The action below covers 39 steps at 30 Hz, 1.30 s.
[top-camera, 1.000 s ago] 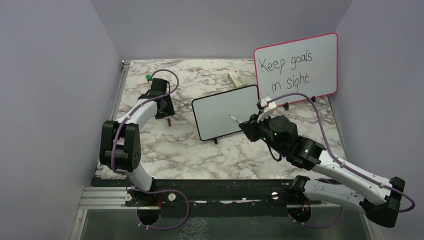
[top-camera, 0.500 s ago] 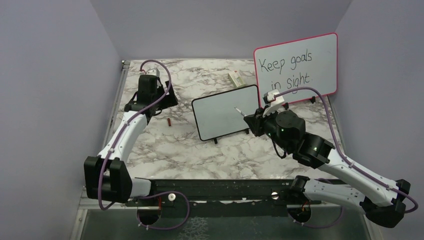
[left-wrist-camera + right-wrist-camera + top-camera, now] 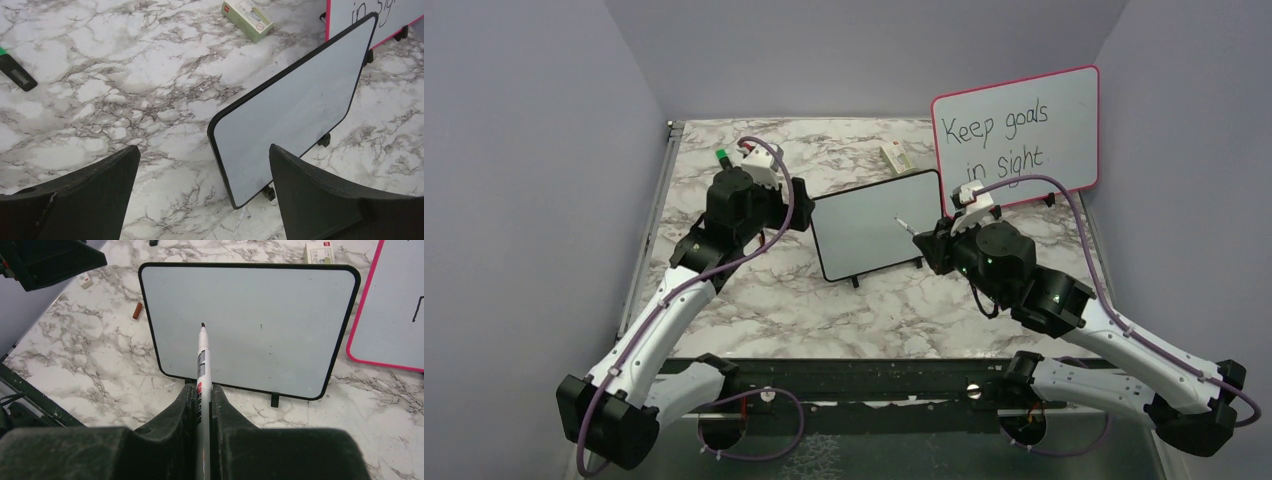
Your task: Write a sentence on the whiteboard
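Note:
The whiteboard (image 3: 874, 226) with its thin black frame stands tilted on small feet at mid-table. Its face is blank; no sentence is in view. My right gripper (image 3: 929, 243) is shut on a white marker (image 3: 202, 365). The uncapped tip points at the board's middle from just in front of it; whether it touches I cannot tell. My left gripper (image 3: 802, 208) hangs open and empty by the board's left edge. In the left wrist view, the whiteboard (image 3: 295, 105) lies beyond the wide-spread fingers (image 3: 320, 195).
A larger pink-framed board (image 3: 1016, 130) with black writing stands at the back right. A small box (image 3: 896, 156) lies behind the whiteboard, a green-capped marker (image 3: 721, 155) at the back left, a red cap (image 3: 137, 310) left of the board.
My left arm has swung from the table's left side towards the whiteboard's left edge, and its jaws have opened wide. The right gripper with the marker rose slightly.

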Available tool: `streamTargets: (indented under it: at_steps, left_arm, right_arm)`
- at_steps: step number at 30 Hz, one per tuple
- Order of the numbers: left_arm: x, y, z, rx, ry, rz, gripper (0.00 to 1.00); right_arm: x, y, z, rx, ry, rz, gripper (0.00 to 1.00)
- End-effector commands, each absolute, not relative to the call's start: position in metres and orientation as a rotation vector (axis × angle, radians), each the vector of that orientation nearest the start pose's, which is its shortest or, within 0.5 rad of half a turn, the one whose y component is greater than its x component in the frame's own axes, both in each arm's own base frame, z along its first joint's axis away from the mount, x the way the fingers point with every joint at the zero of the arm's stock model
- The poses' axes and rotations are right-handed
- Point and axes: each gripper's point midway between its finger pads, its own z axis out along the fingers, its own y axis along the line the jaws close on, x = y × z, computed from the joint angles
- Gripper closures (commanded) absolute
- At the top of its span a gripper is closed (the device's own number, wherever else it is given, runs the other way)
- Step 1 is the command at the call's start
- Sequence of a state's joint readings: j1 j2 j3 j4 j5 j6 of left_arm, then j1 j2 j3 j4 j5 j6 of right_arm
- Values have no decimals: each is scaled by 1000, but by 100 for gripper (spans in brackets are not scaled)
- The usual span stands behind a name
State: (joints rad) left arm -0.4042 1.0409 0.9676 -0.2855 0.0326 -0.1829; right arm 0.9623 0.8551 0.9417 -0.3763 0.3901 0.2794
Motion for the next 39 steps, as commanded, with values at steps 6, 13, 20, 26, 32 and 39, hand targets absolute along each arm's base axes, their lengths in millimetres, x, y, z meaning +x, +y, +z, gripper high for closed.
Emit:
streamTargets:
  at_steps: [6,13,20,26,32,39]
  left_arm:
    - [333,-156,270,242,1886,-424,1]
    - [349,-161,268,268,1824,-637,1]
    - [341,-182,265,435,1779,-947,9]
    - [347,-197,244,525,1812,-1127,23]
    - [351,-209,234,579,1822,-1265,23]
    - [354,-214,227,616,1809,-1315,63]
  right_arm:
    - [218,232,288,-386,1799,578,99]
    - [217,239,281,-425,1811,585,100]
    - [214,246,277,-470,1818,604,100]
    - [214,247,272,-488,1819,602,99]
    - [214,250,272,-500,1819,605,100]
    - [217,253,269,-512,1823,594,100]
